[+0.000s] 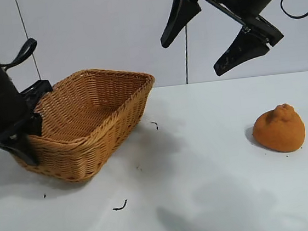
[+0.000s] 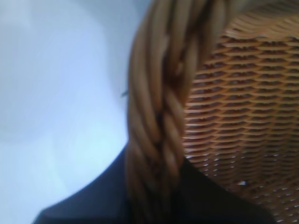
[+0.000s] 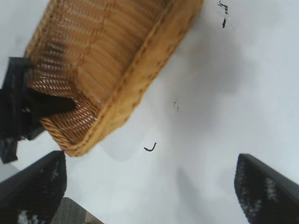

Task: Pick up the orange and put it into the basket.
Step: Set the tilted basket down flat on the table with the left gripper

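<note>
Exterior view: the left gripper (image 1: 28, 134) pinches the basket (image 1: 96, 119) at its left-end rim; the orange (image 1: 279, 129) sits on the table (image 1: 205, 187), well apart. The right gripper (image 1: 206, 35) hangs spread above.

Left wrist view: braided rim (image 2: 159, 121) between the jaws.

Right wrist view: fingers (image 3: 266, 186) spread over the table.

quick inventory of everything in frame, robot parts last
basket: 1, tan-brown wicker, left side of table, empty inside as far as visible
orange: 1, dull orange, lumpy, on table at right, apart from basket
dark scraps: several, black, scattered on table near basket
table: 1, white
left end effector: 1, black, clamped on the basket's near-left rim
right end effector: 1, black, open, raised above the table, holding nothing
</note>
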Controlling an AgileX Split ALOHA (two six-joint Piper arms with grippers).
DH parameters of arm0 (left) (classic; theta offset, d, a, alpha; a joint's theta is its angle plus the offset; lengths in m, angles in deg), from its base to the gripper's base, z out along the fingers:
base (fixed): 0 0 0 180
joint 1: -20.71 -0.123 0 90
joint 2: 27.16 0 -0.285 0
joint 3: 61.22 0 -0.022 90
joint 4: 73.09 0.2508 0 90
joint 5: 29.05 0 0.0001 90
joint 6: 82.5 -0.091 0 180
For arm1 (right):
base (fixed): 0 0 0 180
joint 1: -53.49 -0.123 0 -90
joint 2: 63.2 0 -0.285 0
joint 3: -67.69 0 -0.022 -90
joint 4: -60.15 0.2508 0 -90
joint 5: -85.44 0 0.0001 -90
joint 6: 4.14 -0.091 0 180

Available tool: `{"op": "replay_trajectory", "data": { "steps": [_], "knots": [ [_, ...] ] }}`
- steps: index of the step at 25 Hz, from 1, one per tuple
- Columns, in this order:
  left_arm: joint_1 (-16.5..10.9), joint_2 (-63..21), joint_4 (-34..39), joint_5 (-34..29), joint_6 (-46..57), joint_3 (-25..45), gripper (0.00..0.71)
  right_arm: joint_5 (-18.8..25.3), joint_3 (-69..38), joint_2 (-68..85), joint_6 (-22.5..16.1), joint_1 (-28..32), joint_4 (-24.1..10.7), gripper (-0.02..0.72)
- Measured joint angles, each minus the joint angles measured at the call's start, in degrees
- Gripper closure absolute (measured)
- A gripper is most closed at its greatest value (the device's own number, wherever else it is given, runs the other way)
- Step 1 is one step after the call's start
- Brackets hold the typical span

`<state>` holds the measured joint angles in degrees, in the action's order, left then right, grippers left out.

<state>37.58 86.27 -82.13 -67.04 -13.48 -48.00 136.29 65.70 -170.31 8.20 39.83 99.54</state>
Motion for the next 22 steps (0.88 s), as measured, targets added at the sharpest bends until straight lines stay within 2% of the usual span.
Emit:
{"op": "replay_trajectory", "data": {
  "steps": [6,12,17,22],
  "knots": [
    [-3.96,3.0,-3.44,-6.51,-23.77,-7.47,0.618,0.0,0.0,0.0,0.0,0.0,0.0,0.008],
    [-4.17,8.7,-5.95,-16.84,-44.1,-17.91,0.618,0.0,0.0,0.0,0.0,0.0,0.0,0.008],
    [-4.17,12.47,-8.19,-20.83,-53.39,-23.4,0.618,0.0,0.0,0.0,0.0,0.0,0.0,0.008],
    [-4.17,14.85,-8.21,-21.97,-58.31,-24.49,0.618,0.0,0.0,0.0,0.0,0.0,0.0,0.008]
  ]
}}
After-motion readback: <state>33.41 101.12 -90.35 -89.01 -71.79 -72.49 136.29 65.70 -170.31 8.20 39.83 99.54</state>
